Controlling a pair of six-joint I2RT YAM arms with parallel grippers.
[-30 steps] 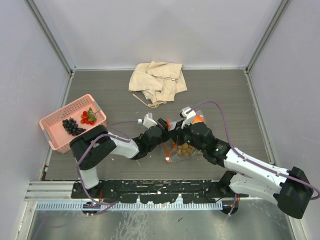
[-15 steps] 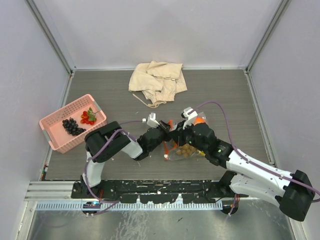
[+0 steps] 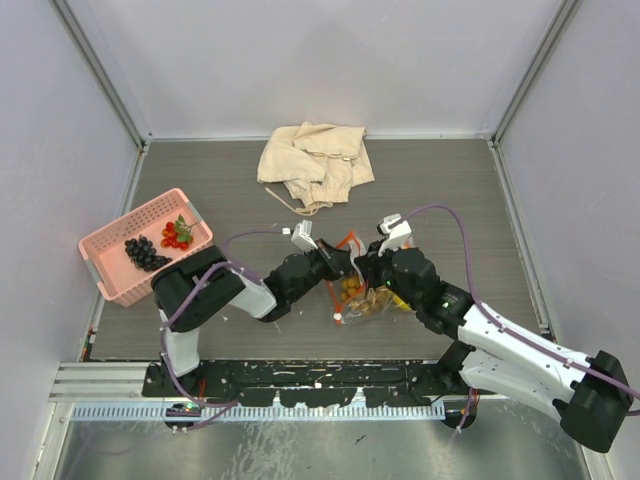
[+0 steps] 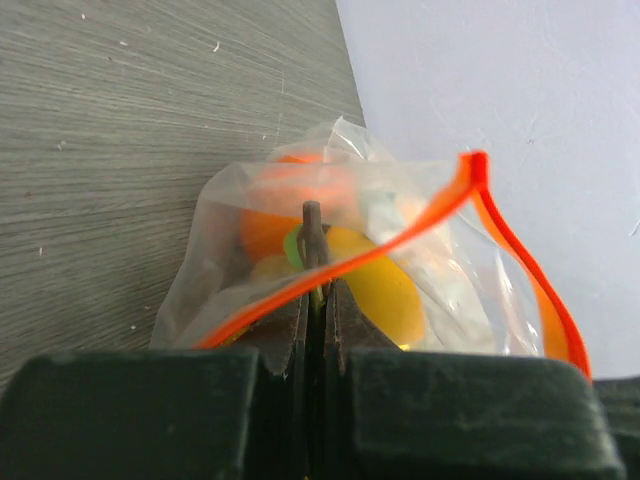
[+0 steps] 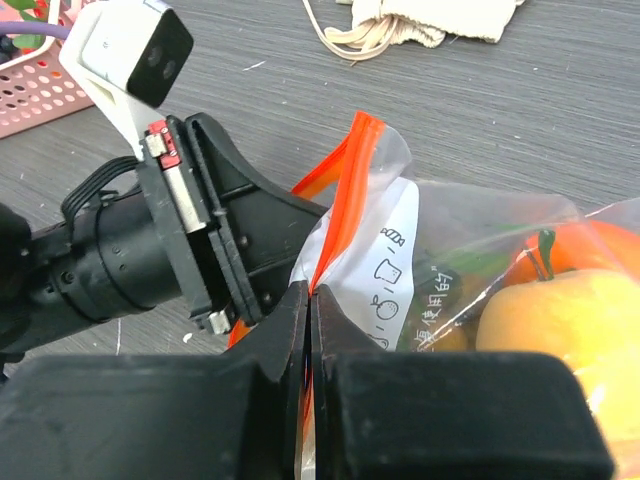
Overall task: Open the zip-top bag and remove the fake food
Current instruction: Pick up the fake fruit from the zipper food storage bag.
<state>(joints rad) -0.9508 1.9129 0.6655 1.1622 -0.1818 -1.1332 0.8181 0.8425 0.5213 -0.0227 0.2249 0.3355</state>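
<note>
Right of the basket (image 3: 104, 272) already holding grapes (image 3: 146, 252), the bag (image 3: 364, 298) lies part-open, left gripper (image 4: 314, 292) and right gripper (image 5: 308, 300) each pinching one lip of its orange strip (image 4: 455, 203), with orange and yellow fruit (image 5: 548, 305) left inside.

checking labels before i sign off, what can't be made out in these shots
- Top view: where the left gripper and right gripper pinch the zip-top bag is too small to read.
- Left wrist: the gripper itself and creased film hide most of the fake food.
- Right wrist: the frame edge cuts off the fake food and the pink basket.
</note>
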